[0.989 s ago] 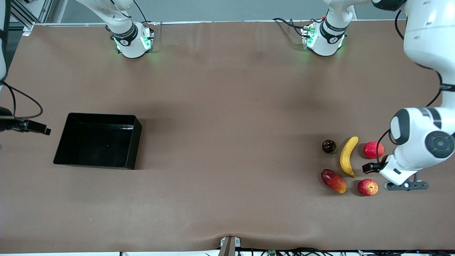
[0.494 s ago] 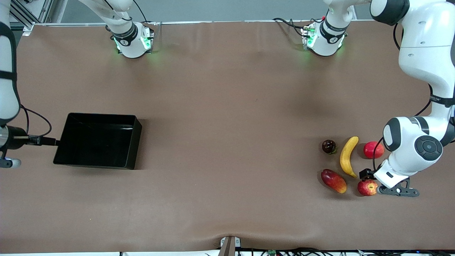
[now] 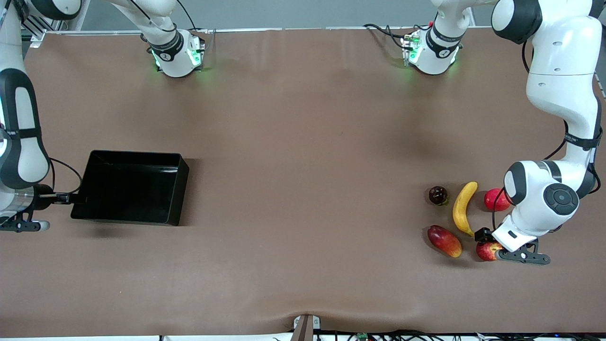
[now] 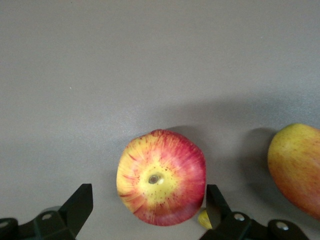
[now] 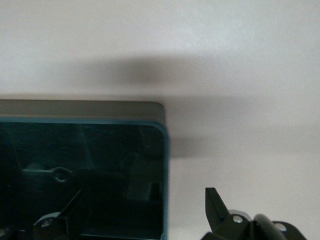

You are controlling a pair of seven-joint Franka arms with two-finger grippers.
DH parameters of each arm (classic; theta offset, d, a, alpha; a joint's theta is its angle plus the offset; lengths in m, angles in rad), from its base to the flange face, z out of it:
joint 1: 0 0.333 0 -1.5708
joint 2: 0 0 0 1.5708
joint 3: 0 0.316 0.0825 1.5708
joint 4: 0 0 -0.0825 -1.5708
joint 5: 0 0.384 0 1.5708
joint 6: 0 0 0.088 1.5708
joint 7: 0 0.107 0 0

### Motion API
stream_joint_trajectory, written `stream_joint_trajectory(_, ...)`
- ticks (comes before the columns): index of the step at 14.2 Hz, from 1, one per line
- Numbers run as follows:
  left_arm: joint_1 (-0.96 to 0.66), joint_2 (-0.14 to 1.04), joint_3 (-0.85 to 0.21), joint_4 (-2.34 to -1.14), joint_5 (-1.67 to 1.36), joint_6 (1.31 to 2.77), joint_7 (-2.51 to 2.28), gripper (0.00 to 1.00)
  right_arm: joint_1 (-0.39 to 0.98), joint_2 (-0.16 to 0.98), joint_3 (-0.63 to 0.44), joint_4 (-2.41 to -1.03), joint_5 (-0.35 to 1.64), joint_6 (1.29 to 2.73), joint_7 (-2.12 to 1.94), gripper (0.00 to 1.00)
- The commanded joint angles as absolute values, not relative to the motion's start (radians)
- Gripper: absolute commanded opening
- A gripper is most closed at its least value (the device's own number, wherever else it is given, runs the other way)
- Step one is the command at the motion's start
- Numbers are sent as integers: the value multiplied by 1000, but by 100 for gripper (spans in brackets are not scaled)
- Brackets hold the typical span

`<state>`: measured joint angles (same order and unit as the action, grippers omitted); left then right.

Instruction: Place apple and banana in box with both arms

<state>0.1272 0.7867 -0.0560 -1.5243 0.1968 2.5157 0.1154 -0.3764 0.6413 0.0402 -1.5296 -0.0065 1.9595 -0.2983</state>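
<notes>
At the left arm's end of the table, the left gripper (image 4: 148, 207) straddles the apple (image 4: 161, 184) with fingers spread wide; the right gripper (image 5: 145, 212), also spread, straddles the box (image 3: 132, 187) wall; the firm, smooth fruit probably wants gripping across its middle.

Apple (image 4: 161, 177): small, round, red with yellow streaks and a pale stem dimple facing up; resting on the table near the left arm's end, toward the front-camera edge. Banana (image 3: 463, 208): single, curved, yellow, dark-tipped; lying flat just beside the apple. Box (image 3: 176, 189): shallow glossy black rectangular tray, upright, empty; near the right arm's end.
</notes>
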Motion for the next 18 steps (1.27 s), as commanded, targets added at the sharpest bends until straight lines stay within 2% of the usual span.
stream_joint_trajectory(1, 130, 807, -61, -1503, 207, 2533, 124, 89, -397, 635, 57, -1563, -41, 1953, -308, 61)
stream_joint_trajectory(2, 130, 811, -61, -1503, 207, 2543, 124, 78, -399, 635, 57, -1580, -41, 1951, -308, 43)
stream_joint_trajectory(3, 130, 813, -63, -1502, 207, 2548, 124, 70, -403, 635, 57, -1591, -41, 1951, -308, 34)
stream_joint_trajectory(5, 130, 818, -64, -1490, 207, 2548, 124, 59, -405, 635, 57, -1595, -41, 1950, -311, 15)
stream_joint_trajectory(6, 129, 818, -64, -1483, 206, 2548, 124, 46, -403, 634, 57, -1600, -41, 1942, -316, 0)
stream_joint_trajectory(8, 124, 816, -64, -1483, 206, 2548, 121, 19, -403, 632, 58, -1597, -41, 1911, -316, 0)
stream_joint_trajectory(10, 121, 802, -64, -1483, 212, 2548, 117, 2, -396, 624, 61, -1579, -40, 1873, -314, 0)
stream_joint_trajectory(13, 126, 761, -72, -1496, 209, 2530, 118, 0, -379, 623, 74, -1505, -28, 1777, -313, 0)
stream_joint_trajectory(16, 129, 657, -84, -1535, 209, 2430, 123, 0, -328, 614, 78, -1386, -14, 1631, -301, 0)
stream_joint_trajectory(18, 124, 602, -86, -1539, 209, 2349, 123, 0, -304, 612, 78, -1350, 93, 1571, -288, 0)
